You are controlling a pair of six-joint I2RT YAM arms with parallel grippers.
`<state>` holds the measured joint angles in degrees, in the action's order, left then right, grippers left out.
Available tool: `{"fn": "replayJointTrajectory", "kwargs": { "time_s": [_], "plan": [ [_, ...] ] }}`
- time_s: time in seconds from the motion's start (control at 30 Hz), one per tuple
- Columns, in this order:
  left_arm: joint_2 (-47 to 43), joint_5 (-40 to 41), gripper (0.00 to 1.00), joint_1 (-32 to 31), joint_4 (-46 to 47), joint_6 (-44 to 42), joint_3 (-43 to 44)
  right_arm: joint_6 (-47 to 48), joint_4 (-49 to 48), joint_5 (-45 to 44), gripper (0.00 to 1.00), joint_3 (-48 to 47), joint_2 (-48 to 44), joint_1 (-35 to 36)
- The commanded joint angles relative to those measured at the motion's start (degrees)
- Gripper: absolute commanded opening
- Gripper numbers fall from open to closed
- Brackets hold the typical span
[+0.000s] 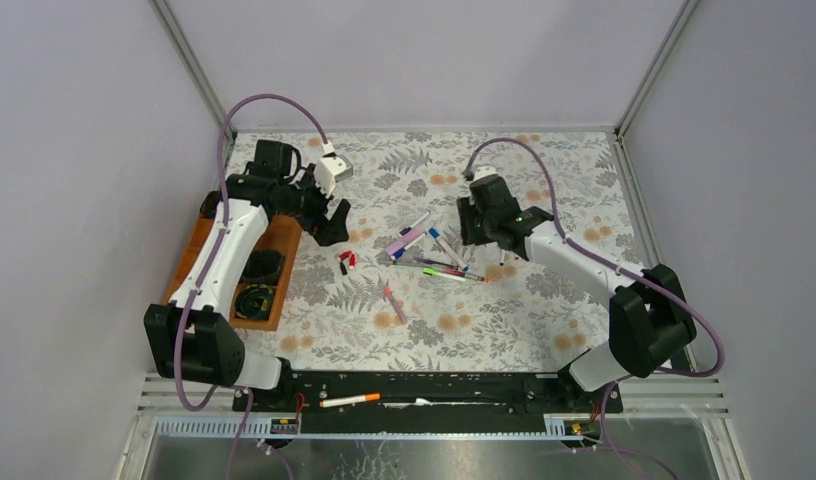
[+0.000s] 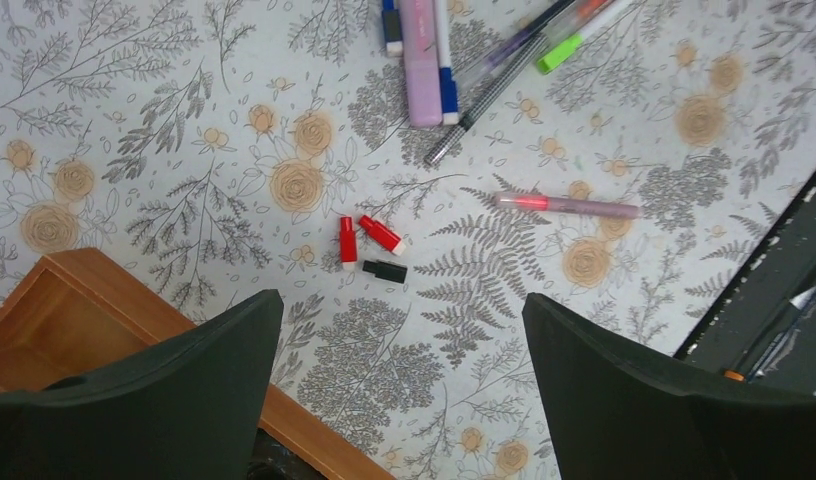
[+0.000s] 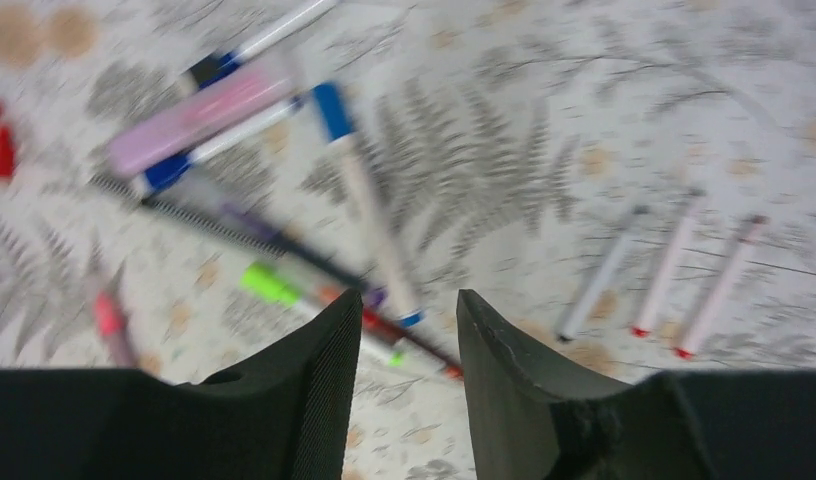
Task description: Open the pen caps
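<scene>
Your left gripper [image 2: 401, 300] hangs spread wide and empty over the tabletop [image 2: 184, 120], with three loose caps [image 2: 382, 234], two red and one black, just beyond. Farther off, the pens [image 2: 424, 60] lie heaped by the right gripper [image 3: 411, 300], which is narrowly parted and empty. They look light, slick and prone to roll, so pinch a barrel mid-length and pull at the cap end.

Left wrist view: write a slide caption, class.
Open left pincer frames two red caps and a black cap; pens and a pink highlighter lie beyond.
</scene>
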<state>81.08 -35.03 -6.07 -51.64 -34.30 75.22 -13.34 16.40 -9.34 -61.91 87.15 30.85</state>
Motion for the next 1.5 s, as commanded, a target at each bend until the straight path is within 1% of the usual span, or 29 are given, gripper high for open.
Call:
{"fn": "replayJointTrajectory", "kwargs": {
  "time_s": [0.0, 0.03, 0.1, 0.23, 0.33, 0.5, 0.6, 0.8, 0.9, 0.97, 1.03, 1.1, 1.17, 1.2, 1.23, 1.27, 1.33, 1.4, 1.47],
  "plan": [
    [-1.2, -3.7, 0.98, 0.0, -5.5, 1.1, 2.6, 2.6, -0.8, 9.2, 0.48, 3.8, -0.9, 5.2],
    [-1.2, -4.6, 0.98, 0.1, -6.3, 1.1, 2.7, 2.6, -1.6, 11.1, 0.48, 4.4, -0.6, 6.8],
    [-1.1, -6.5, 0.98, 0.0, -7.5, 0.5, 2.7, 2.7, -2.8, 11.9, 0.50, 4.9, 1.0, 11.2],
    [-1.1, -8.7, 0.98, 0.1, -8.9, -0.8, 2.2, 0.6, -4.9, 10.8, 0.58, 2.9, 6.0, 18.9],
    [-1.0, -9.1, 0.98, 0.4, -9.5, -1.2, 2.1, -1.2, -6.7, 9.7, 0.64, 0.2, 9.6, 23.0],
    [-0.6, -8.7, 0.99, 2.3, -9.5, -1.2, 2.4, -2.0, -7.3, 6.7, 0.65, -4.0, 15.5, 27.2],
    [-0.5, -8.9, 0.98, 3.4, -10.0, -1.8, 2.5, -1.9, -7.3, 6.3, 0.63, -5.0, 18.2, 28.5],
    [0.0, -9.8, 0.98, 4.8, -10.3, -2.3, 2.5, -2.3, -8.1, 6.8, 0.55, -3.9, 20.3, 29.1],
    [1.2, -13.8, 0.98, 6.1, -12.5, -3.7, 3.9, -2.0, -7.8, 6.4, 0.48, -2.8, 20.7, 29.1],
    [2.3, -14.1, 0.98, 6.1, -13.5, -4.7, 4.3, -2.0, -8.1, 6.2, 0.38, -1.1, 20.0, 29.1],
    [3.0, -14.3, 0.98, 6.1, -14.0, -6.0, 3.8, -1.8, -8.6, 6.1, 0.25, 0.3, 18.5, 29.1],
    [3.0, -14.9, 0.98, 6.1, -14.6, -8.2, 2.2, -1.0, -8.7, 6.0, 0.14, 1.4, 16.8, 29.0],
    [2.6, -15.9, 0.98, 6.1, -14.7, -10.9, -0.1, 0.2, -8.4, 6.2, 0.05, 1.8, 14.9, 28.9],
    [2.4, -16.2, 0.98, 6.1, -14.7, -12.3, -1.4, 0.8, -8.2, 6.9, 0.02, 1.9, 14.0, 28.6],
    [2.4, -16.7, 0.98, 6.1, -14.8, -13.8, -2.7, 1.3, -8.1, 8.3, 0.00, 2.0, 13.0, 28.3],
    [2.5, -17.1, 0.98, 6.1, -15.7, -15.6, -4.0, 1.7, -7.9, 9.1, 0.00, 2.0, 12.1, 27.8],
    [2.5, -18.5, 0.98, 6.1, -18.2, -22.5, -6.6, 2.0, -7.8, 14.7, 0.00, 1.9, 10.0, 25.9],
    [2.1, -19.5, 0.98, 5.3, -20.2, -28.6, -9.6, 1.1, -8.6, 24.1, 0.00, 2.5, 7.5, 21.5],
    [1.6, -19.7, 0.97, 3.7, -20.5, -32.5, -12.3, -0.4, -10.0, 34.4, 0.00, 3.0, 5.4, 17.5]
  ]
}}
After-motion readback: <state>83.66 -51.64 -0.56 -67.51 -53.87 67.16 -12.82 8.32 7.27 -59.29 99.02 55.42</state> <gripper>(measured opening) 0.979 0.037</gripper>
